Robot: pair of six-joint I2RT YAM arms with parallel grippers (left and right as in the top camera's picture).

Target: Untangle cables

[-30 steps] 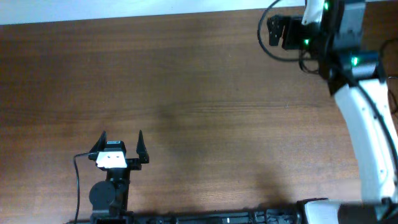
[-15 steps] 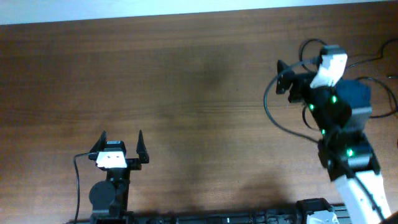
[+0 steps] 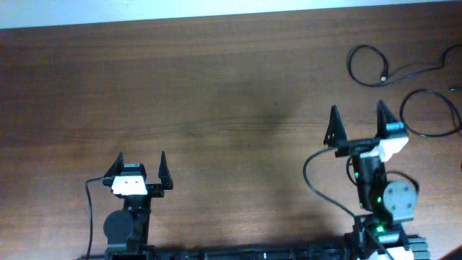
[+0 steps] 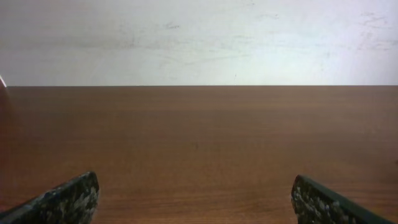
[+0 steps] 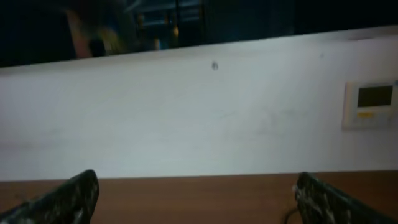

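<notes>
As the right tool [image 3: 357, 115] pulls back from the cables [image 3: 383, 72], it and the left tool [image 3: 141, 157] gape empty; untangling looks finished.

The left arm [image 3: 130, 220] sits folded back close to its base, and its left pincer [image 3: 141, 162] points forward with both fingers spread wide, gripping nothing. Well off to the side, the right arm [image 3: 374, 191] is folded the same way, small green lights glowing. Its right pincer [image 3: 356, 119] gapes wide too, empty.
</notes>
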